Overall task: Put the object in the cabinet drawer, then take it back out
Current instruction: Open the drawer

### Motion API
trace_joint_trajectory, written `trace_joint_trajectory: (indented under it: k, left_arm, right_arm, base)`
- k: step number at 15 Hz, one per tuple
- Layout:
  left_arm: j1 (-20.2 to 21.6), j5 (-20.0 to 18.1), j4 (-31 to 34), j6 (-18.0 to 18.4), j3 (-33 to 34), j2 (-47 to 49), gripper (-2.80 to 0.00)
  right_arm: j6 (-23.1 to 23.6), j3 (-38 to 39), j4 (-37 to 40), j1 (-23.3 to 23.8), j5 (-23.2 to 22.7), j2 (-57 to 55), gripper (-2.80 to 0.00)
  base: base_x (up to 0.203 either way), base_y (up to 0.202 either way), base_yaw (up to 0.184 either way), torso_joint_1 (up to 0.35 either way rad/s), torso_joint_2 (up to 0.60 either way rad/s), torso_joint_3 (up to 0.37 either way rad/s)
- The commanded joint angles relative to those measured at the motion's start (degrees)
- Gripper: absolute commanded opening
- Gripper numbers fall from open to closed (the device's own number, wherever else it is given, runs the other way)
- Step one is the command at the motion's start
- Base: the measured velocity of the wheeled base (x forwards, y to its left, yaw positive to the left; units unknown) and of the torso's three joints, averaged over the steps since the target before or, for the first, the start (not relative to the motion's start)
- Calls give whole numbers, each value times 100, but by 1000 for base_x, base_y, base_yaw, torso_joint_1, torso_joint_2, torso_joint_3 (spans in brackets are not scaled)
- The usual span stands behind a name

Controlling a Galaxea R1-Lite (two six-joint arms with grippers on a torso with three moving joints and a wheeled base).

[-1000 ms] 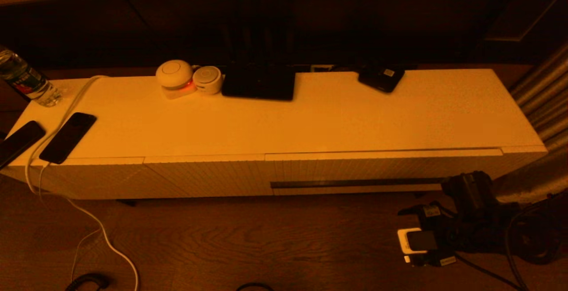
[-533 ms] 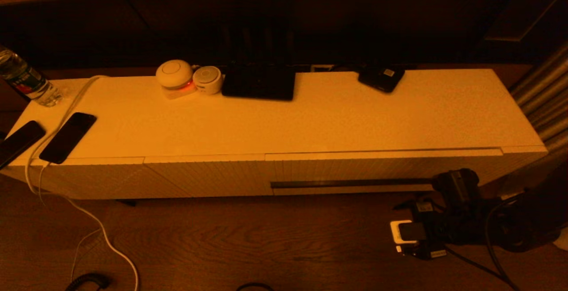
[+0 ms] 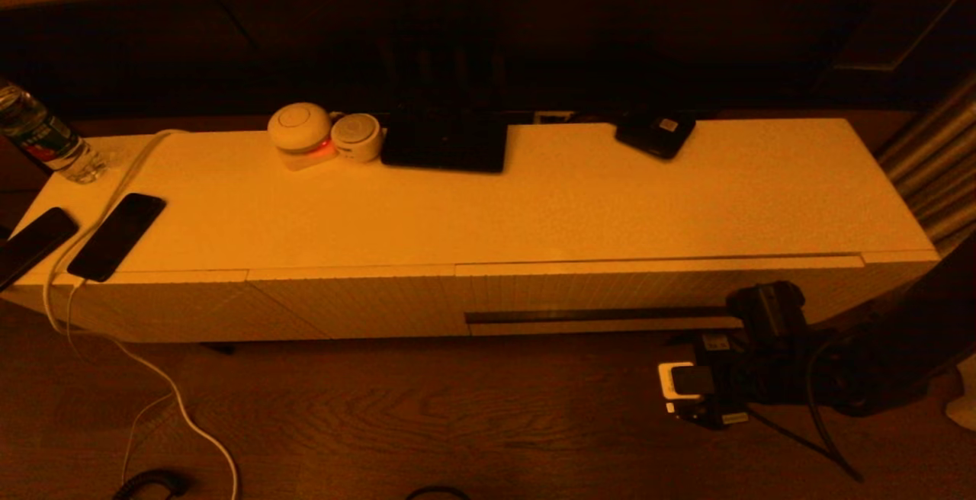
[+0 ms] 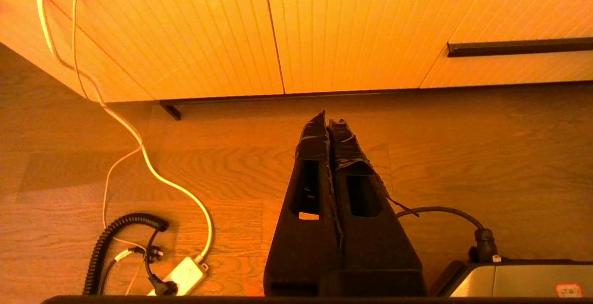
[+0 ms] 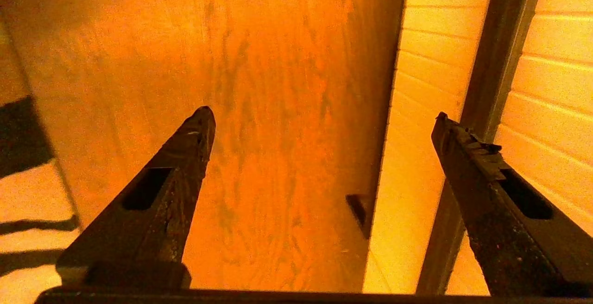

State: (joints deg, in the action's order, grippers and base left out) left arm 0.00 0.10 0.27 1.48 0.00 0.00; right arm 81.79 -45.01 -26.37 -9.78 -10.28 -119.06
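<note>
The cabinet drawer point(image 3: 656, 290) is the wide ribbed white front on the right of the long low cabinet, and it is closed. Its dark handle slot point(image 3: 595, 315) runs along the lower part. My right arm point(image 3: 770, 347) hovers low in front of the slot's right end. In the right wrist view my right gripper point(image 5: 324, 114) is open and empty. One finger point(image 5: 482, 179) lies across the slot point(image 5: 491, 63); the other is over the floor. My left gripper point(image 4: 328, 121) is shut and empty above the floor, before the cabinet's left panels.
On the cabinet top point(image 3: 579, 203) lie a small black box point(image 3: 656, 134), a black slab point(image 3: 444, 142), two round white devices point(image 3: 301, 130), two phones point(image 3: 118, 235) and a bottle point(image 3: 42, 138). White cables point(image 3: 175, 401) trail over the wooden floor at left. Curtain folds point(image 3: 938, 149) hang at right.
My right arm has moved left and closer to the cabinet front, up to the right end of the handle slot. Nothing else has moved.
</note>
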Motion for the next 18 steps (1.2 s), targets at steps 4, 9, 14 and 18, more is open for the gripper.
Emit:
trace_joint_trajectory:
  k: [4,9,14,18]
  left_arm:
    - [0,-1,0,2,0,0,-280]
    - [0,-1,0,2,0,0,-280]
    - [0,-1,0,2,0,0,-280]
    - [0,-1,0,2,0,0,-280]
  right_arm:
    - [56,-220,-356,11,-4,-343,0]
    - [56,-425,-646,13,8,-566,0]
    - [56,-597,-1101,80,17,-880,0]
    - [65,-649,-1503,99,35,-1110,0]
  base:
    - [0,0,0,0,0,0]
    - [0,0,0,0,0,0]
    - [0,0,0,0,0,0]
    - [0,0,0,0,0,0]
